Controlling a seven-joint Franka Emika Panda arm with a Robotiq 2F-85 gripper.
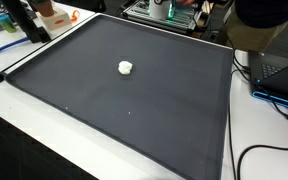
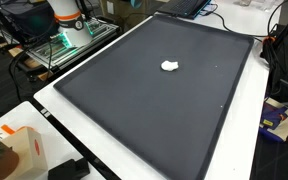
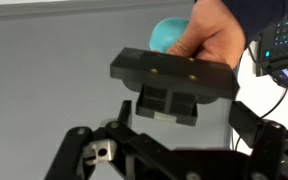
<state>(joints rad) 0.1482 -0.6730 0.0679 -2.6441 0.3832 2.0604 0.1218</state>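
- Holding my claw (image 3: 172, 145) spread wide with nothing in it; the fingers (image 3: 82, 155) stand far apart at the bottom of the wrist view.
- A pale blue round thing (image 3: 167, 33) is at the top of the wrist view, pinched in a person's hand (image 3: 216, 38). It is only partly visible, so I cannot tell what it is.
- The blue thing is apart from my claw and not touching it.
- A black block (image 3: 174, 75) with small screws sits between my fingers and the hand, just under the blue thing. I cannot tell whether they touch.
- My claw, the hand and the blue thing do not show clearly in the exterior views.
- Both exterior views show a big black mat (image 1: 134, 120) (image 2: 134, 115) covering most of the white tabletop (image 1: 19, 110) (image 2: 69, 135).
- A small white lump (image 1: 126, 68) (image 2: 170, 66) lies alone near the middle of the mat, too small to tell more.
- A laptop (image 1: 279, 70) sits on the tabletop just off one mat edge in an exterior view, with dark cables (image 1: 259, 150) near it.
- An orange and white box (image 2: 24, 150) sits at a tabletop corner in an exterior view.
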